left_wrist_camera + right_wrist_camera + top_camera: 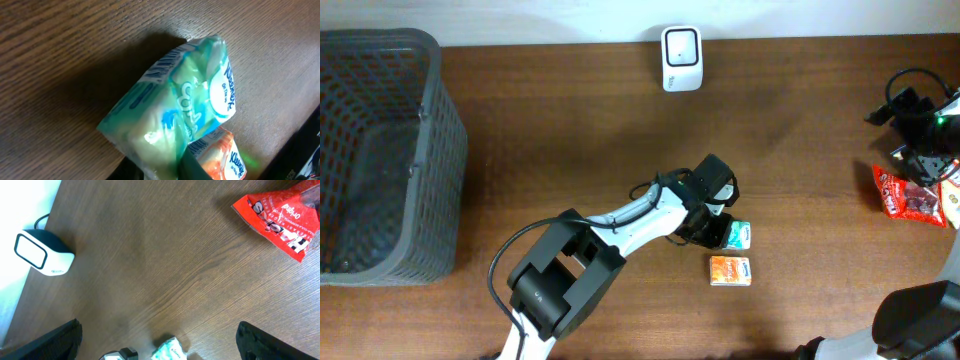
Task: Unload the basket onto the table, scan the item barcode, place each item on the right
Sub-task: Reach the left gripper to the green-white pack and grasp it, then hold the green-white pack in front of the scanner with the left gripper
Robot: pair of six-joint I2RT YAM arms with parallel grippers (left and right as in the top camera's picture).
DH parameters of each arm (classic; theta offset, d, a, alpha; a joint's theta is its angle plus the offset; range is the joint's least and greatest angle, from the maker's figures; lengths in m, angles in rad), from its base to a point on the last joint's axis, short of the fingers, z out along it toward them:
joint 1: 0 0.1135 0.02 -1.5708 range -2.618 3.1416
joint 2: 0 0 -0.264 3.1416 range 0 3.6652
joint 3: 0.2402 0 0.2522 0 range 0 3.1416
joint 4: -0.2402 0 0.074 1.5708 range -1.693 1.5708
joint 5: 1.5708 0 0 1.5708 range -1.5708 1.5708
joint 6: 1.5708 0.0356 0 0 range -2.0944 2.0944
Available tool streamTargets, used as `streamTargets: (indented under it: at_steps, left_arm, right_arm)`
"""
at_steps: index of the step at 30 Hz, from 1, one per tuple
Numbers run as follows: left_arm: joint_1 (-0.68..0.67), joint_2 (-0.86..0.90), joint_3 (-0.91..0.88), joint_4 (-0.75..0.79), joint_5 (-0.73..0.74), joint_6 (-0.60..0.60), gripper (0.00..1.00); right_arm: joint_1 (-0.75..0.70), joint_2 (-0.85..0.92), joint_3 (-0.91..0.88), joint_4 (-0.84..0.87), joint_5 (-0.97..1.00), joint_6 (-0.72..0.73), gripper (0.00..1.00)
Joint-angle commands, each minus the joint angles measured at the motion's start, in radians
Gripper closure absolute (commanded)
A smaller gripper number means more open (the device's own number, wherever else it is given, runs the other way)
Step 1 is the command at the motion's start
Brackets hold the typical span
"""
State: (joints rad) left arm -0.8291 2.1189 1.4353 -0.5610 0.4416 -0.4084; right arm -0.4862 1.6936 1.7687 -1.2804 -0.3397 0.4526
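**A:** Entry one, the task's item: the teal film-wrapped tissue pack (175, 110). It lies on the brown wooden table (570, 120), right of centre. How do we rate its handling?

**B:** We judge it light, soft and springy, with a slick wrapper, and not fragile. It will dent before it resists. We would take it by one end, firmly enough that the film does not slide. The striped print along its edge, possibly the barcode, should stay uncovered.

**A:** State of the pincers?

**B:** The left gripper (725, 232) pinches the near end of that pack. In the wrist view the wrapper looks crumpled and tilted. The right gripper (157, 330) stands wide apart, holding nothing.

**A:** Count, left to right?

**B:** We list:
- One grey mesh plastic basket (380, 150).
- One white box-shaped scanner (680, 58) at the far edge.
- Two tissue packs: the teal one, and one orange film-wrapped tissue pack (730, 271) just beside it.
- One red crinkled snack packet (910, 195) near the right arm.
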Motion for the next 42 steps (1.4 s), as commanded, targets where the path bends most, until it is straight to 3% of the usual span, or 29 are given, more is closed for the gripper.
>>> streamTargets:
  at_steps: [1,3,7,9,14,16,29,34,42]
  left_arm:
    - [0.015,0.009,0.013,-0.030,0.007,0.007,0.90]
    - [0.042,0.009,0.046,-0.077,0.004,0.037,0.99]
    - [0.117,0.009,0.170,-0.237,-0.099,0.119,1.00]
    - [0.154,0.009,0.269,-0.352,-0.301,0.135,1.00]
    - [0.172,0.009,0.406,-0.475,-0.804,0.134,1.00]
    - [0.172,0.009,0.409,-0.478,-0.897,0.134,1.00]
    - [0.171,0.009,0.408,-0.447,-0.895,0.114,1.00]
    - [0.172,0.009,0.408,-0.370,-1.022,0.115,1.00]
    - [0.172,0.009,0.408,-0.261,-1.020,0.115,1.00]
  right_arm:
    - [0.002,0.003,-0.002,-0.003,-0.004,-0.004,0.02]
    - [0.002,0.003,-0.002,-0.003,-0.004,-0.004,0.02]
    - [0.002,0.003,-0.002,-0.003,-0.004,-0.004,0.02]
    - [0.002,0.003,-0.002,-0.003,-0.004,-0.004,0.02]
    - [0.002,0.003,-0.002,-0.003,-0.004,-0.004,0.02]
    - [0.002,0.003,-0.002,-0.003,-0.004,-0.004,0.02]
    - [0.002,0.003,-0.002,-0.003,-0.004,-0.004,0.02]
    - [0.002,0.003,-0.002,-0.003,-0.004,-0.004,0.02]
    - [0.002,0.003,-0.002,-0.003,-0.004,-0.004,0.02]
